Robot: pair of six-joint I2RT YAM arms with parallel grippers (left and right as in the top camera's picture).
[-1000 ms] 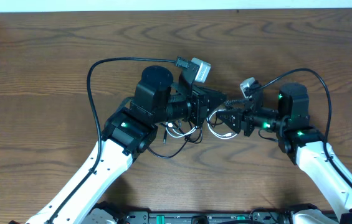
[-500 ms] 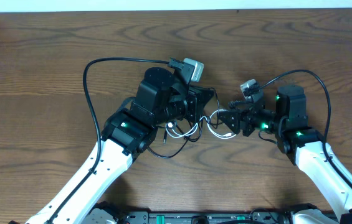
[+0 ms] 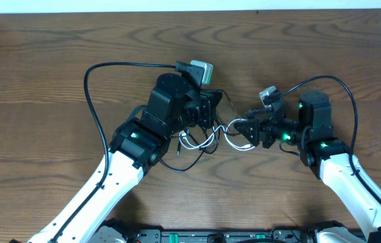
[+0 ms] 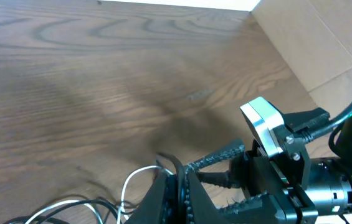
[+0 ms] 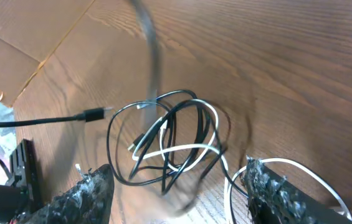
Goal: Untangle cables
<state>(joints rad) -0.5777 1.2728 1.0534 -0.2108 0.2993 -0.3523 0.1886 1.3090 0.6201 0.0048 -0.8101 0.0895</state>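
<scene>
The white cable (image 3: 232, 144) and the black cable (image 3: 191, 164) lie tangled in loops on the wooden table between my two grippers. My left gripper (image 3: 215, 106) is shut on a strand of the black cable (image 4: 174, 163) and holds it up off the table; the jaws (image 4: 179, 179) pinch it between them. My right gripper (image 3: 245, 128) is open, facing the tangle. In the right wrist view its fingers (image 5: 177, 171) stand either side of the white loops (image 5: 185, 149) and black loops (image 5: 114, 146), touching neither. A blurred black strand (image 5: 152, 56) rises from the pile.
A black plug end (image 5: 95, 114) lies left of the tangle. The thick black arm wires (image 3: 102, 74) arc over the table. Cardboard (image 4: 313, 43) borders the table's edge. The right gripper (image 4: 244, 177) shows open in the left wrist view.
My left gripper has swung back and away from the right gripper, lowering the black strand a little. The right gripper has hardly moved.
</scene>
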